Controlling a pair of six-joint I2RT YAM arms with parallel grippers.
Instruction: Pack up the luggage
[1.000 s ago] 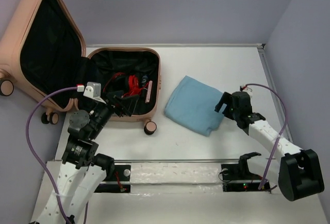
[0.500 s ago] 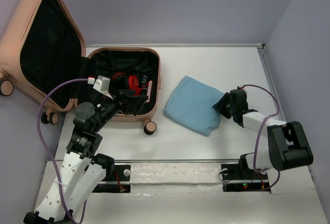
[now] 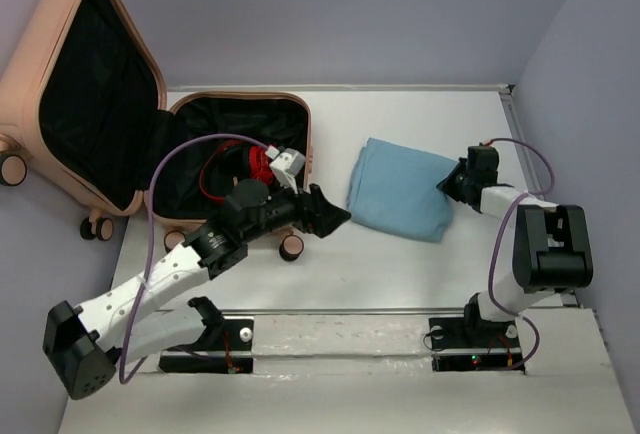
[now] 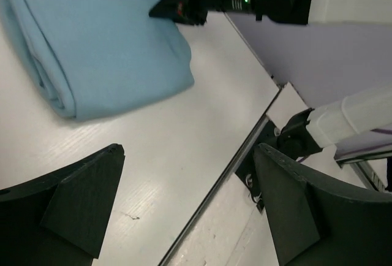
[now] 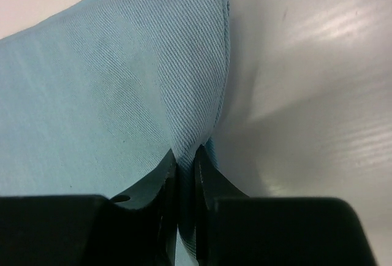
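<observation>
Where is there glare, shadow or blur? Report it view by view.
Top external: even light, sharp, soft shadow beneath the cloth. Left wrist: dark fingers soft-edged up close, pale sheen on the table. Right wrist: cloth weave crisp, fingers blurred, glare streaks on the table at right.

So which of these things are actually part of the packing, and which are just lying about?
Part of the job: the luggage, open; the blue cloth, pinched by the right gripper; the open left gripper; the red headphones already inside.
Just there: the table; the purple cables; the rail at the near edge.
</observation>
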